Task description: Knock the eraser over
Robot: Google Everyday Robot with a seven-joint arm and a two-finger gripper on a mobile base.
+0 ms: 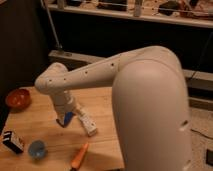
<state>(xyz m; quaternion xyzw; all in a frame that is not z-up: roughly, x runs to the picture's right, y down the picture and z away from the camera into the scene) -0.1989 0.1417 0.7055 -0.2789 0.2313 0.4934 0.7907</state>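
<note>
The eraser [12, 141], a small black block with a white and orange mark, stands at the table's left front edge. My gripper [66, 111] hangs from the white arm [90, 75] over the middle of the table. It is right above the flat blue pad [65, 119] and well to the right of the eraser, not touching it. The gripper hides part of the pad.
A white oblong box [88, 125] lies just right of the blue pad. A blue cup [36, 148] stands right of the eraser. An orange carrot [79, 156] lies at the front. A red bowl [18, 98] sits at the left on the wooden table [40, 125].
</note>
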